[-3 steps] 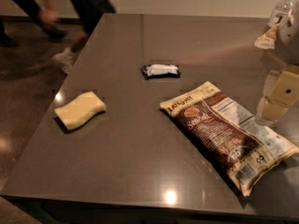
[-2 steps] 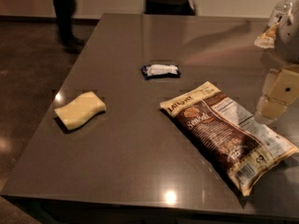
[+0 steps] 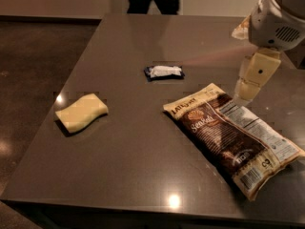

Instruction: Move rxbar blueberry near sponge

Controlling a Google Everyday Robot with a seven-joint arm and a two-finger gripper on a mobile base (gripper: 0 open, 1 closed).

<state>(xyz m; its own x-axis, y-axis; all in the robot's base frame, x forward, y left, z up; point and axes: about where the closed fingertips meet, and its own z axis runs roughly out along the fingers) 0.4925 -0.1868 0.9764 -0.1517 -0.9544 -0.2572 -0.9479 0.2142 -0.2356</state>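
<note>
Table (image 3: pixel 143 171): bag (image 3: pixel 233 137), rxbar (image 3: pixel 164 72), sponge (image 3: pixel 82 112), gripper (image 3: pixel 245 92).
Rxbar lies flat just beyond the bag's top-left corner, not touching it. Sponge lies well left of the bag. Gripper hangs at the bag's far right edge; open or closed cannot be told.

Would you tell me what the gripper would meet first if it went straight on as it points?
Probably the chip bag, its upper edge just below the gripper at the right of the table; depth is unclear.
</note>
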